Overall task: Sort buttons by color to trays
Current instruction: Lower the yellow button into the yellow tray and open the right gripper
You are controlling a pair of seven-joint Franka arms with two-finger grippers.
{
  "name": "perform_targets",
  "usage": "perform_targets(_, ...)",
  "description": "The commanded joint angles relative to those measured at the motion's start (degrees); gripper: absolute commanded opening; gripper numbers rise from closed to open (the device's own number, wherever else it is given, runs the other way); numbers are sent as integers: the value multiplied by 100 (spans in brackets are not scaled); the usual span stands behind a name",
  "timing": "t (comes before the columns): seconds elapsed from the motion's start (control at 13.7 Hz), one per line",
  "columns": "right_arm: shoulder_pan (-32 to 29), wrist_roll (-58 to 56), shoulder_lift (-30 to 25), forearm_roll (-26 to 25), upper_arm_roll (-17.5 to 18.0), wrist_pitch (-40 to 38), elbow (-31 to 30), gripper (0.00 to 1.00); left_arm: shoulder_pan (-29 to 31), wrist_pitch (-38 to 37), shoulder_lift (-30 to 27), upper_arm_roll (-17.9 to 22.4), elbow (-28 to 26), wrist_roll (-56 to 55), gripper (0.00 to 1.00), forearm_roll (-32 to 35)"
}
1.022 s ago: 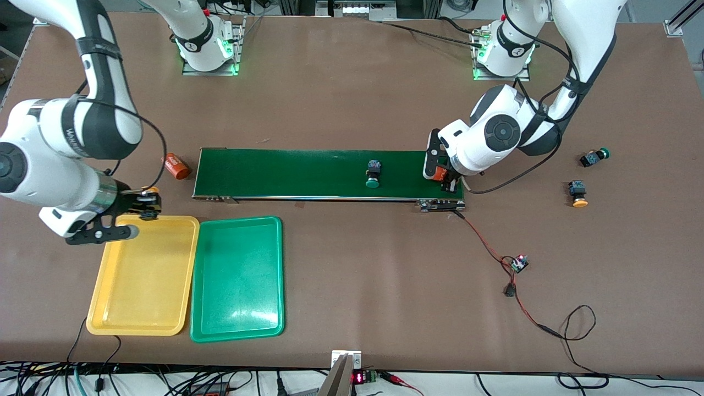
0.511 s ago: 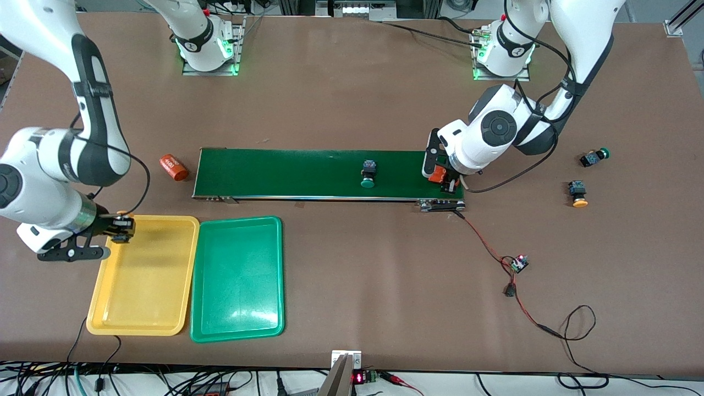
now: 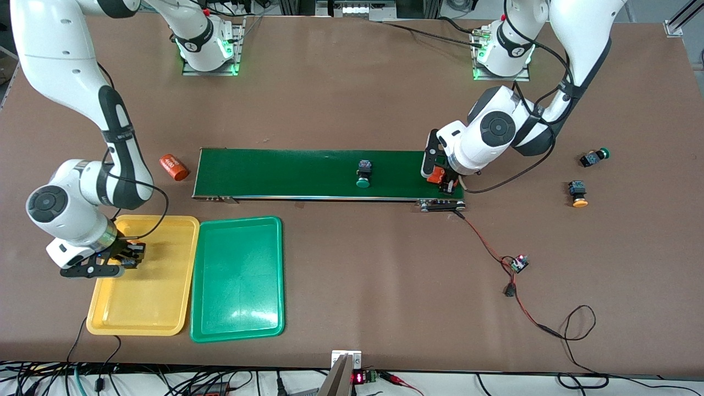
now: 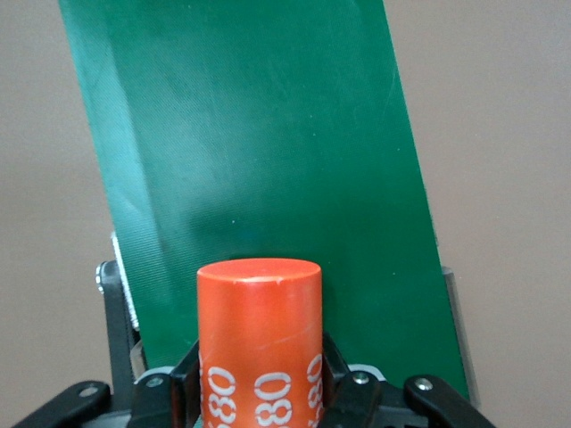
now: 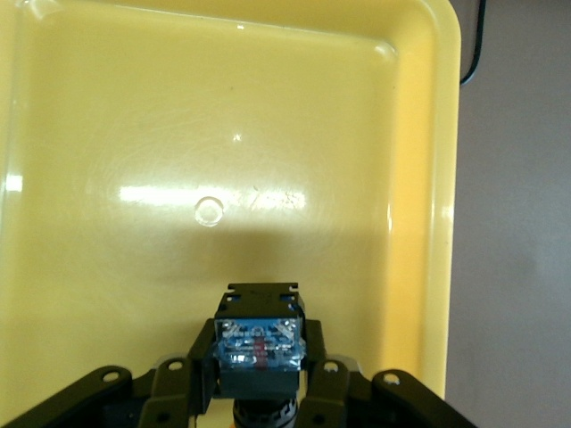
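Change since earlier, front view: right gripper (image 3: pixel 127 257) has travelled from the yellow tray's (image 3: pixel 104 316) conveyor-side rim to a spot over the tray's interior; the green button (image 3: pixel 363 175) has ridden along the conveyor belt (image 3: pixel 286 173) toward the right arm's end.
Front view, right arm: its gripper is pinching a dark-bodied button over the yellow tray, beside the rim at the right arm's end; cap colour not readable here.
Front view, left arm: left gripper (image 3: pixel 444 180) sits over the conveyor belt's end nearest the left arm, clamped on an orange cylinder (image 3: pixel 437 175).
Front view, loose buttons: a yellow-capped button (image 3: pixel 577 193) and a green-capped button (image 3: pixel 594 157) lie on the table well apart from the belt, toward the left arm's end; the left arm is nearer them.
Front view, green tray (image 3: pixel 237 278): just beside the yellow tray, nothing in it.
Left wrist view: orange cylinder (image 4: pixel 259 343) on its side between pressed-in fingers, belt (image 4: pixel 259 160) below.
Right wrist view: held button (image 5: pixel 258 344), long axis level, cap pointing toward the picture's bottom edge, tray floor (image 5: pixel 223 134) beneath.
Judgement: release needs only a short descent.
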Motion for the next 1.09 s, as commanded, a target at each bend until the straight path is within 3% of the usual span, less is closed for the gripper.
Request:
perform_targets(0.0, -90, 20, 207, -86, 109, 560, -17, 1, 5, 157, 76, -4, -55, -59, 13, 145)
perform_targets(0.07, -90, 29, 270, -85, 109, 693, -26, 2, 14, 157, 76, 5, -64, -59, 15, 145)
perform_targets(0.15, -90, 38, 288, -85, 109, 703, -26, 23, 14, 157, 76, 5, -64, -59, 23, 145)
perform_targets(0.22, -90, 20, 288, -85, 109, 703, -26, 77, 14, 148, 68, 5, -64, -85, 76, 145)
perform_targets(0.29, -73, 3, 279, -94, 109, 703, -34, 89, 14, 122, 15, -4, -55, -94, 100, 145)
perform_targets(0.36, -64, -32, 270, -112, 100, 694, -26, 100, 22, 52, -64, -12, -38, -111, 100, 145)
perform_targets(0.58, -81, -243, 130, -112, 100, 520, -43, 100, 40, -455, -537, -47, 76, -85, 100, 84)
perform_targets(0.8, -55, -25, -474, -42, 222, -978, -17, 100, 258, -1292, -1022, -21, 611, -59, 100, 48)
perform_targets(1.02, -46, 336, -1055, -33, 381, -2308, 18, 100, 1066, -1258, -856, -4, 972, -68, 100, -57)
